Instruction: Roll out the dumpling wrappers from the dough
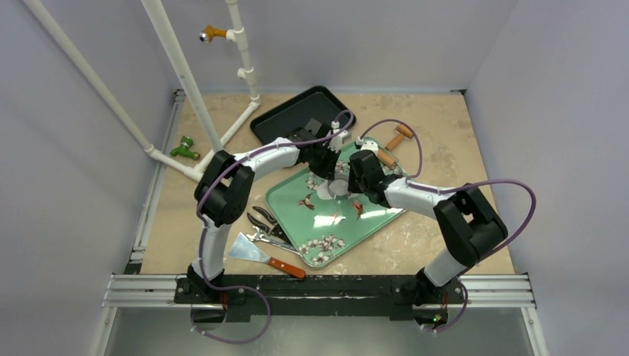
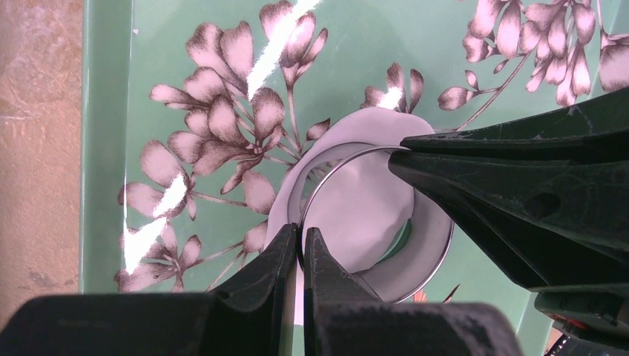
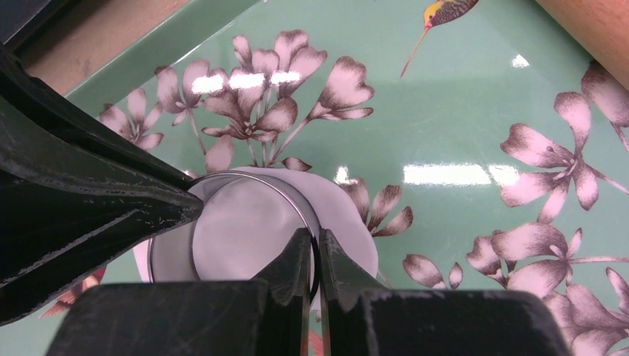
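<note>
Left hand (image 2: 300, 245): clenched on the near wall of the ring cutter (image 2: 432, 252), fingertips pinching the thin metal rim between them.
Right hand (image 3: 313, 248): likewise clamped on the ring's wall, on the side opposite the left hand, so the two grips face each other across the ring.
Ring cutter: stands upright on the dough, held by both hands at once.
Dumpling wrapper (image 2: 356, 211): a flat white roundish disc lying on the green flowered tray (image 2: 104, 148), directly under the ring and just below both sets of fingertips.
Key relation: ring and disc are not centred. A crescent of dough shows outside the ring on the left hand's outer side, and a sliver of green shows inside the ring towards the right hand.
Long axis: none to speak of, as the disc is roundish. The line that matters runs from hand to hand across the ring.
Nearer hand: neither; both are equally close.
Likely step: pressing or shifting the ring on the dough.
Further out: a rolling pin (image 1: 393, 144) rests at the tray's far edge on the surface (image 1: 452, 133).
</note>
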